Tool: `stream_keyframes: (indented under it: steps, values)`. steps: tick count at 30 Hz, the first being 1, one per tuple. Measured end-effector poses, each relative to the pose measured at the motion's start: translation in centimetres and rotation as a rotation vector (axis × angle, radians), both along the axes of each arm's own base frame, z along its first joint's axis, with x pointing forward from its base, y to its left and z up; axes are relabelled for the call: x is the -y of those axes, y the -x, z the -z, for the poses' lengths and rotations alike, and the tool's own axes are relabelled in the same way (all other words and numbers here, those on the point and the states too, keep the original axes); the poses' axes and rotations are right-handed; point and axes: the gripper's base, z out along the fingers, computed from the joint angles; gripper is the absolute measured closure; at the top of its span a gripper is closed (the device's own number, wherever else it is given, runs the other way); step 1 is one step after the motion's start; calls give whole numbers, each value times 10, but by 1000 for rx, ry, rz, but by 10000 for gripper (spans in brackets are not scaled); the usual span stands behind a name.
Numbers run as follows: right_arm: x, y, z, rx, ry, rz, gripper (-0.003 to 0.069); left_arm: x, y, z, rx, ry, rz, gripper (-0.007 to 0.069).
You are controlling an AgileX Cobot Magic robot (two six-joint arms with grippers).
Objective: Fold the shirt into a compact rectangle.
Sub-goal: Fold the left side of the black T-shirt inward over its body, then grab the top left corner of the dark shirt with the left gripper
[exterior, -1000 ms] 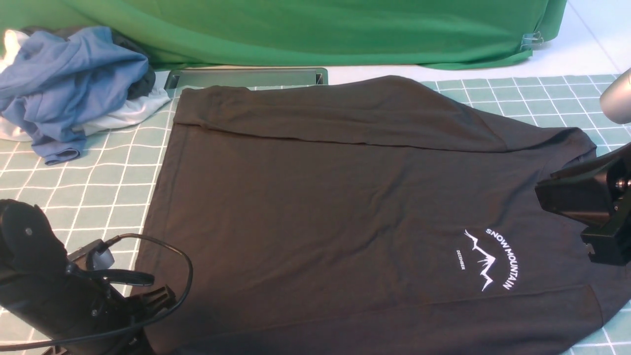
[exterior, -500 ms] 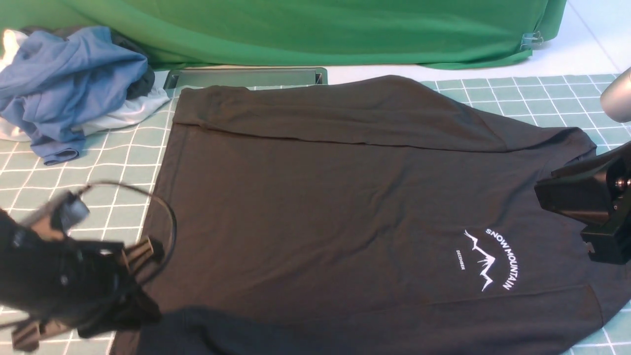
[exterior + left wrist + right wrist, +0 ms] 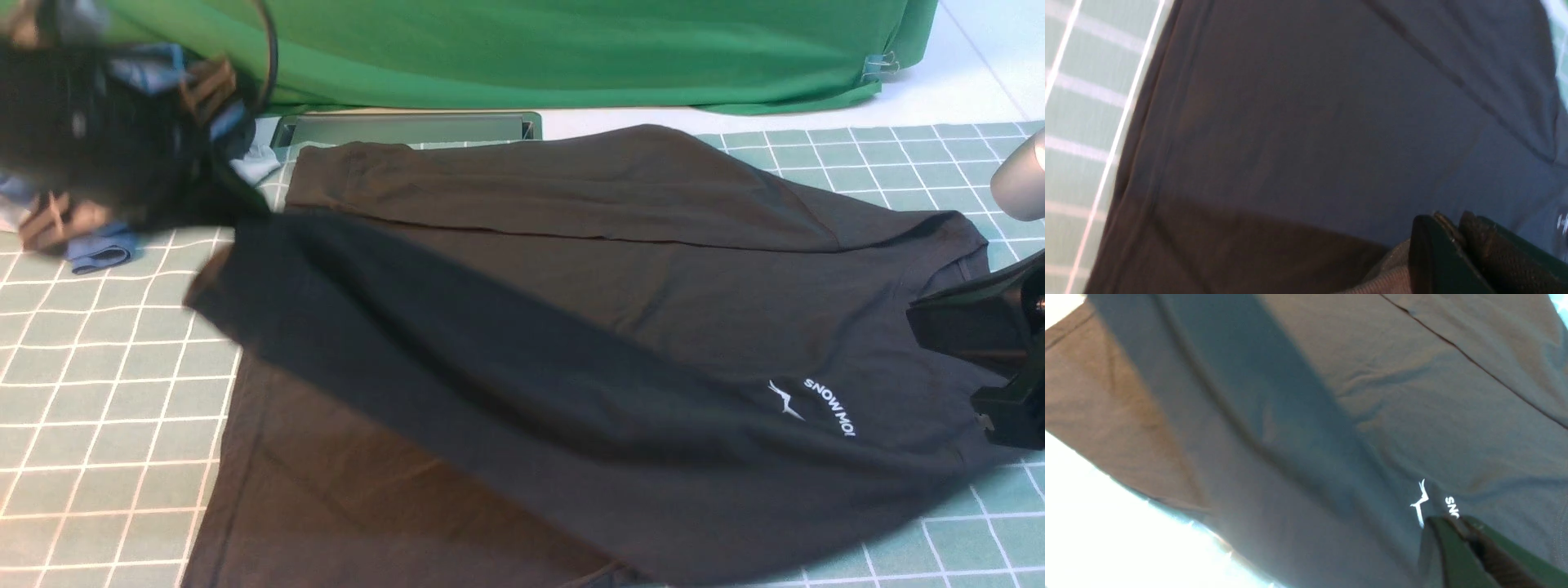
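Note:
The black shirt (image 3: 571, 269) lies spread on the checked mat, its white print (image 3: 824, 404) partly covered by a raised flap of its own cloth. My left gripper (image 3: 233, 200), blurred, is high at the far left and shut on the shirt's near-left edge; ribbed cloth (image 3: 1392, 265) bunches beside its closed fingertips (image 3: 1453, 220). The flap stretches diagonally from it toward the near right. My right gripper (image 3: 922, 318) is high over the shirt's right end. Its jaws (image 3: 1455, 522) are shut well above the shirt, right of the print (image 3: 1419, 502); whether they pinch cloth I cannot tell.
A heap of blue and white garments (image 3: 94, 249) lies at the far left, partly behind my left arm. A green backdrop cloth (image 3: 490, 49) hangs along the back, with a grey tray (image 3: 408, 128) at its foot. A silver object (image 3: 1020, 175) pokes in at the right edge.
My left gripper rose from the near-left corner and swept to the far left, pulling the shirt's near edge up and across the body. The right arm barely moved, and the print is now half covered.

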Motion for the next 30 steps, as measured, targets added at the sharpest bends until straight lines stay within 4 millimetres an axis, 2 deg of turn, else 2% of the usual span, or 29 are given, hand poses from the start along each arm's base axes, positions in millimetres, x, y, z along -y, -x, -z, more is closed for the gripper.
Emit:
stream_keyframes:
  steps: [3, 6, 15, 16, 18, 22, 24, 26, 27, 28, 30]
  values:
    - [0, 0, 0, 0, 2, 0, 629, 0, -22, 2, -13, -20, 1, 595]
    - [0, 0, 0, 2, 6, 0, 627, 1, -42, 16, -26, -22, -10, 595]
    - [3, -1, 0, 17, 39, 3, 622, -6, -116, 109, -17, -125, -77, 595]
    - [3, -1, 0, 17, 39, 3, 622, -6, -117, 112, -17, -125, -78, 595]
    - [3, -1, 0, 18, 40, 3, 620, -6, -129, 138, -35, -130, -90, 592]
    - [3, -1, 0, 18, 40, 3, 619, -6, -137, 165, -81, -138, -91, 558]
    - [3, -1, 0, 17, 38, 4, 615, -8, -140, 170, -102, -143, -87, 500]
    - [3, -1, 0, 16, 38, 6, 611, -12, -145, 165, -98, -140, -95, 428]
    - [3, -1, 0, 15, 36, 8, 611, -13, -146, 163, -96, -139, -96, 428]
    - [3, -1, 0, 9, 28, 18, 609, -18, -151, 154, -70, -130, -112, 366]
    - [3, -1, 0, 3, 17, 31, 609, -25, -159, 141, -26, -110, -138, 299]
